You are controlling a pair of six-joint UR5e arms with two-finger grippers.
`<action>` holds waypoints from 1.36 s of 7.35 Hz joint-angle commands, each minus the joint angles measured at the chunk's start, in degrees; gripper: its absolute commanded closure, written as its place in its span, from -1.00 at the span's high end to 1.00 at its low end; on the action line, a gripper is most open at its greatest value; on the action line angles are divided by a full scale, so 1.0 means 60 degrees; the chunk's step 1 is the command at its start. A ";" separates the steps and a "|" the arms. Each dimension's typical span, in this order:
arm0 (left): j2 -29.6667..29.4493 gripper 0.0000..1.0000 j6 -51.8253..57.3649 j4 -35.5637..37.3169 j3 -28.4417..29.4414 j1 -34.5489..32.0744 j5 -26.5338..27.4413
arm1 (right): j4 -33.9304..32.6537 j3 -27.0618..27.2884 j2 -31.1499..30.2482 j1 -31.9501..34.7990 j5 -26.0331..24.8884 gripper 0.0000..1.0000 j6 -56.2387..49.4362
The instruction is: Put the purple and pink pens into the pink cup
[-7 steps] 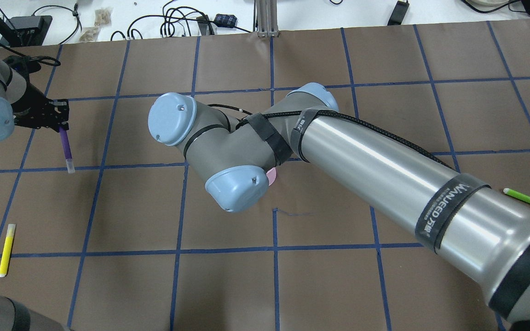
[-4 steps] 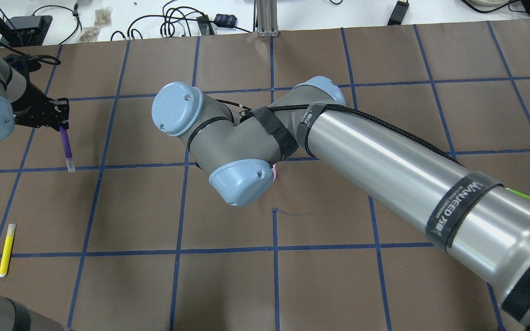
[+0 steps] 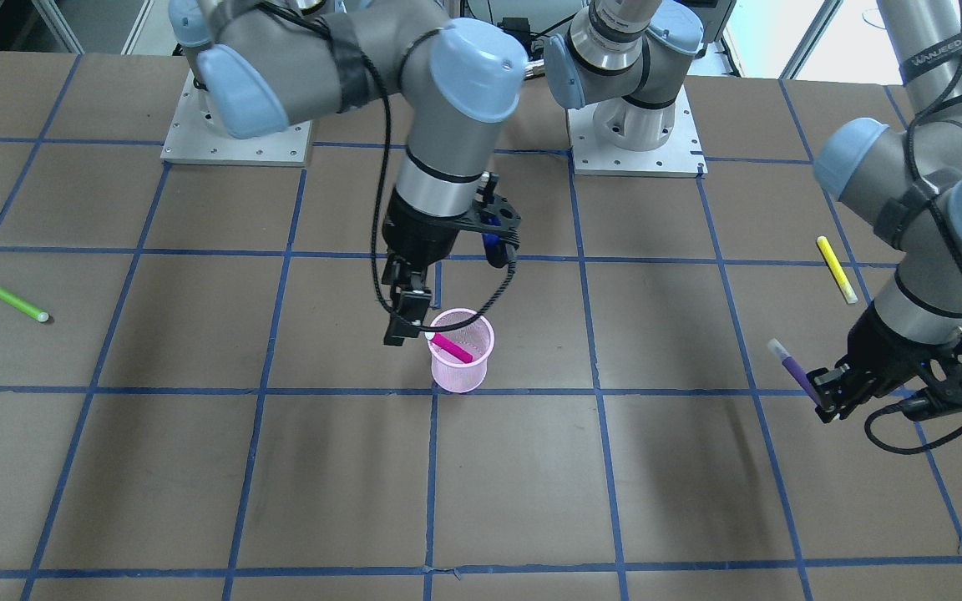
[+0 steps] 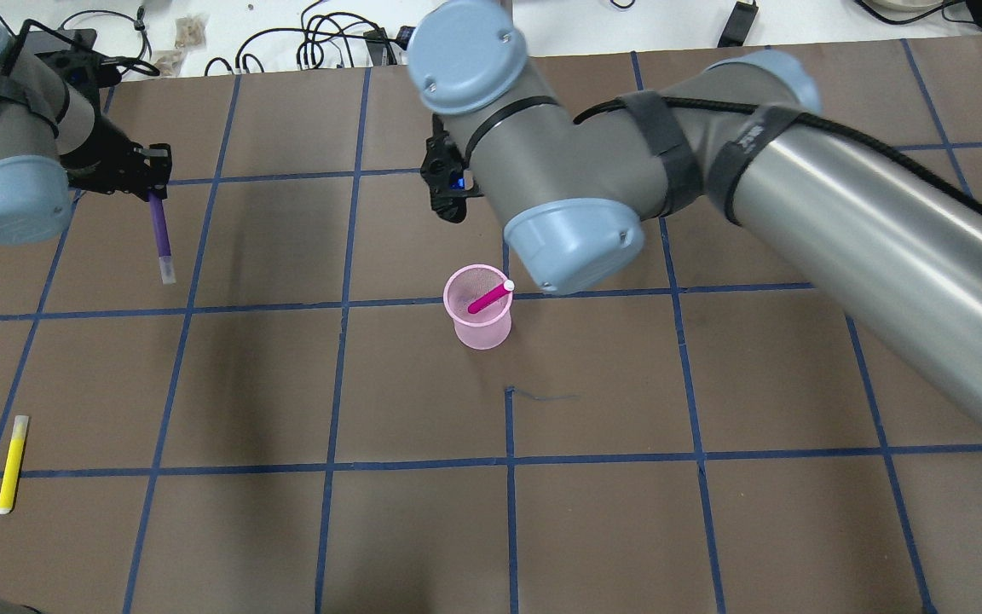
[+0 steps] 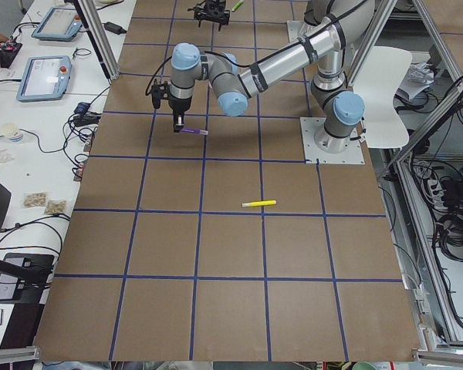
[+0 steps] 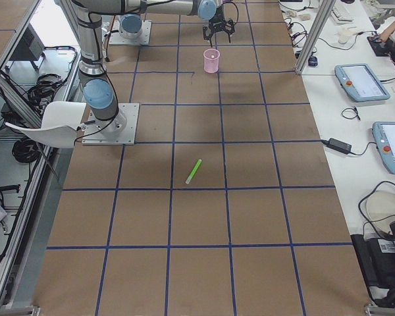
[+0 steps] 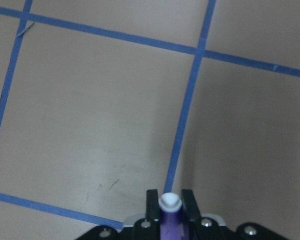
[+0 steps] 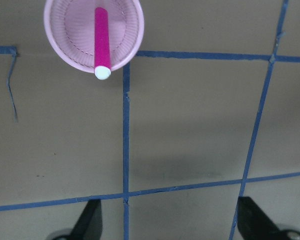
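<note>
The pink mesh cup (image 4: 478, 320) stands upright near the table's middle, and the pink pen (image 4: 489, 299) leans inside it with its white tip over the rim. They also show in the front view, cup (image 3: 462, 371) and pen (image 3: 452, 347), and in the right wrist view, cup (image 8: 65, 45) and pen (image 8: 101, 40). My right gripper (image 3: 406, 321) is open and empty, raised just beside the cup; its fingers (image 8: 90, 222) stand wide apart. My left gripper (image 4: 154, 183) is shut on the purple pen (image 4: 161, 239), held above the table far to the left; the pen also shows in the left wrist view (image 7: 170, 210).
A yellow pen (image 4: 12, 463) lies at the near left. A green pen (image 3: 13, 300) lies on the robot's right side of the table. Cables and small devices (image 4: 329, 38) lie beyond the table's far edge. The right arm's forearm (image 4: 840, 230) spans the right half.
My right arm has lifted up and away from the cup, uncovering the cup with the pink pen in it. My left gripper has moved right and farther out with the purple pen.
</note>
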 commanded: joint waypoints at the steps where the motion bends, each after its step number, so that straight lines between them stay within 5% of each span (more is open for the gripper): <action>1: 0.0191 -1.00 -0.1298 0.0828 -0.0026 -0.1451 0.0018 | 0.0001 0.0203 -0.0984 -0.1566 0.0925 0.90 0.0739; 3: 0.0323 -1.00 -0.2543 0.1648 -0.0055 -0.2739 0.0032 | 0.0669 0.0234 -0.1745 -0.2740 0.2563 1.00 0.2828; 6: 0.0426 -1.00 -0.5455 0.1872 -0.0390 -0.4161 0.0076 | 0.1684 0.0219 -0.2275 -0.2789 0.2717 1.00 0.7656; 10: 0.0206 -1.00 -0.6828 0.3674 -0.1387 -0.5234 0.0340 | 0.1934 0.0219 -0.2379 -0.2745 0.2789 1.00 1.1245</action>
